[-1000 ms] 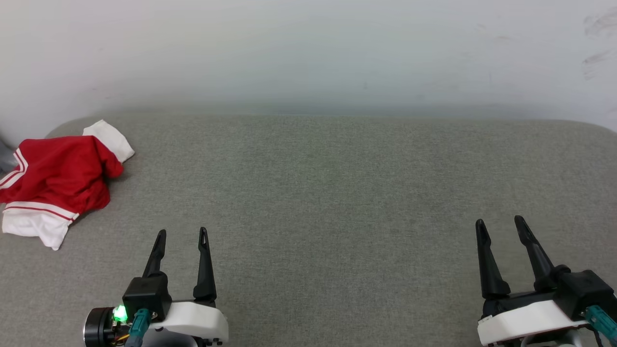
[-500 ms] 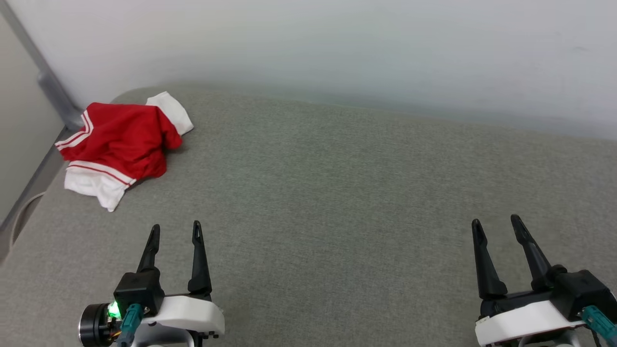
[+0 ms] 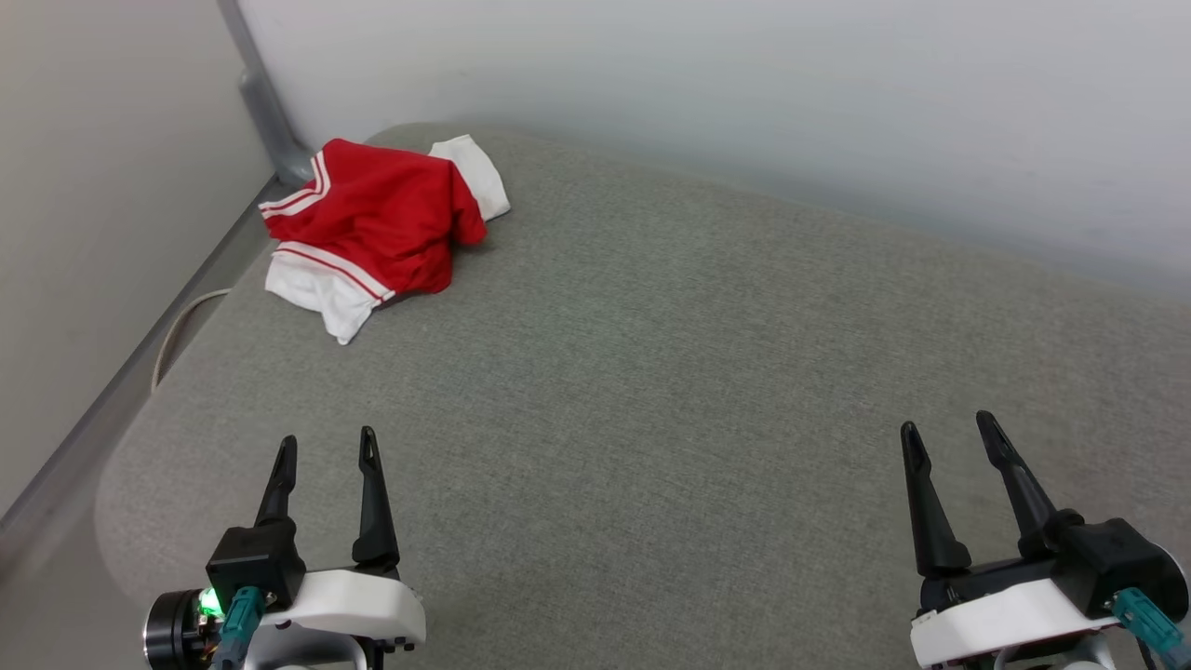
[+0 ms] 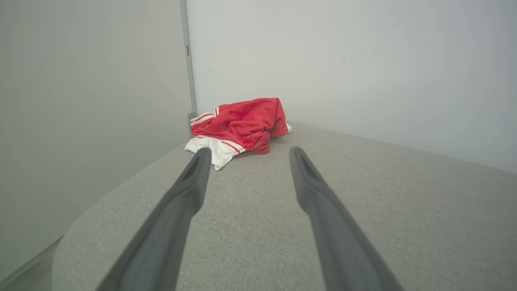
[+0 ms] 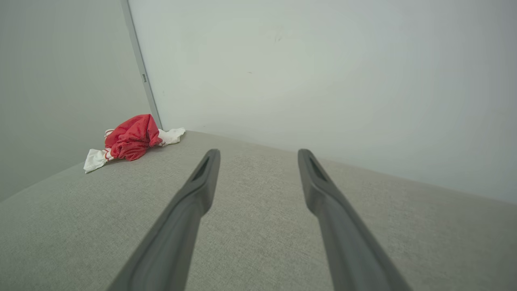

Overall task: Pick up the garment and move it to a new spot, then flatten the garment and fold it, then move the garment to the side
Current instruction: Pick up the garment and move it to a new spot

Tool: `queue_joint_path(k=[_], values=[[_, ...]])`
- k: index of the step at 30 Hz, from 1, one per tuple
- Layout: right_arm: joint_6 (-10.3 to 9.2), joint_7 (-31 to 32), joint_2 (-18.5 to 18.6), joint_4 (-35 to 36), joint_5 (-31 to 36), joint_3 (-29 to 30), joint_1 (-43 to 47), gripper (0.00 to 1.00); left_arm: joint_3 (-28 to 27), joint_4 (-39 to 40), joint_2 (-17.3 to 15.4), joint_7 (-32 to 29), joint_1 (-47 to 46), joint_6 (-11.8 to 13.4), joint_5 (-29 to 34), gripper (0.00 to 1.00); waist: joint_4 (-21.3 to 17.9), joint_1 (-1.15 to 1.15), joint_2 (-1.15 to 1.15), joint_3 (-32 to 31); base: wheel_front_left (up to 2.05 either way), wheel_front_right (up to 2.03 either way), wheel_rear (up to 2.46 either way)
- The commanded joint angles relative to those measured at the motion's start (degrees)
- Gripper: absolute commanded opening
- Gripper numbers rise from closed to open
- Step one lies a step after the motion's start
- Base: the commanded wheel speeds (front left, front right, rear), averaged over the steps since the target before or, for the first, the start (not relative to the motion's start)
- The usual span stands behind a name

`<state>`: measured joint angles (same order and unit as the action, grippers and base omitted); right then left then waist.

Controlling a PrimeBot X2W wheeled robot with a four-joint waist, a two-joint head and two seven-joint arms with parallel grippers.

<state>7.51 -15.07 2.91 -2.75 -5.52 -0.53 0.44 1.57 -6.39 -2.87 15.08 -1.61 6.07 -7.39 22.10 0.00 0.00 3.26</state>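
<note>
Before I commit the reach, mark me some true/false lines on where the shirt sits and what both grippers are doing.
1. The garment lies at the far left corner of the grey fabric surface. True.
2. The garment is spread flat with its sleeves out. False: it is bunched in a crumpled heap.
3. The left gripper and the right gripper are both open and empty. True.
4. The left gripper touches the garment. False: bare surface lies between its fingertips and the cloth.
</note>
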Motion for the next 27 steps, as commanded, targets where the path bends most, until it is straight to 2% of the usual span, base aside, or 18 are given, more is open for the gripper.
queue_joint_path(k=[1,9,19,22,27], values=[[-0.04,-0.16,-0.05,0.11,-0.04,0.07,-0.60,1.00,0.02,0.00,-0.02,0.15,-0.57,0.07,-0.31,1.00,1.69,0.00,0.00,0.38,0.00,0.00,0.00],[-0.04,-0.16,-0.06,-0.17,0.16,-0.19,-0.81,1.00,-0.59,-0.35,-0.03,0.15,-0.53,-0.12,-0.49,1.00,5.05,0.00,0.00,0.68,0.00,0.00,0.00],[-0.04,-0.16,-0.05,0.14,0.38,-0.72,-1.50,1.00,-2.43,-1.39,-0.02,0.15,-2.09,-0.71,-1.23,1.00,5.11,0.00,0.00,1.05,0.00,0.00,0.00],[-0.04,-0.16,-0.05,0.36,0.90,-1.09,-1.81,1.00,-4.04,-1.88,-0.11,0.15,-4.64,-2.03,-0.70,1.00,4.28,0.00,0.00,1.93,0.00,0.00,0.00],[-0.04,-0.15,-0.05,1.69,2.87,-1.56,-3.56,1.00,-8.38,-3.84,-2.09,0.15,-12.37,-5.42,-1.34,1.00,2.03,0.00,0.00,5.36,0.00,0.00,0.00]])
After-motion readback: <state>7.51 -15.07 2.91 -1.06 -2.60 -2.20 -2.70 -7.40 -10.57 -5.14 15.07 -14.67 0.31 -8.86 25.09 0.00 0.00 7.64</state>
